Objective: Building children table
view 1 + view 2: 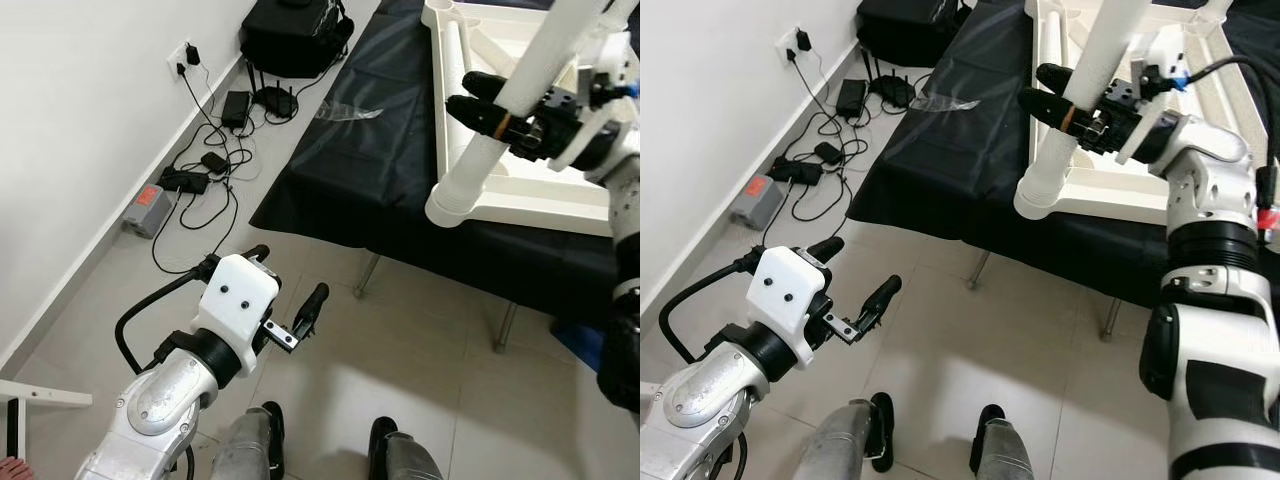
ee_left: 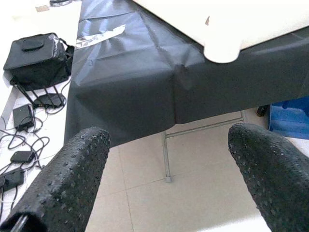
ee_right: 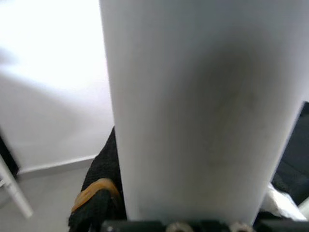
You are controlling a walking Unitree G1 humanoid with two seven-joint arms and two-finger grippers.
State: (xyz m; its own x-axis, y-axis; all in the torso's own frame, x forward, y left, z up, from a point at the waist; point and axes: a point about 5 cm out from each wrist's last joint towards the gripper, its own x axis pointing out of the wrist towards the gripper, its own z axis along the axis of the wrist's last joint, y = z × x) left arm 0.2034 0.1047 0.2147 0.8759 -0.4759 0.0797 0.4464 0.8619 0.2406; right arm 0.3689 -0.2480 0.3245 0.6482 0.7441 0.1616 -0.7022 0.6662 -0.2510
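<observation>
A white tabletop [image 1: 530,180] lies upside down on a work table draped in black cloth [image 1: 370,150]. A white table leg [image 1: 500,110], a long tube, stands tilted with its wide foot at the tabletop's near corner. My right gripper [image 1: 490,112] is shut on this leg about midway up; the leg [image 3: 203,111] also fills the right wrist view up close. My left gripper [image 1: 290,290] is open, held just above table height over the tiled floor in front of the work table, with nothing between its fingers [image 2: 72,179].
A black bag [image 1: 295,35], a router and a tangle of cables with power adapters [image 1: 205,165] lie on the floor by the white wall at left. The work table's metal legs [image 1: 365,275] stand ahead. A blue box [image 2: 289,118] sits under the table. My feet [image 1: 330,445] are below.
</observation>
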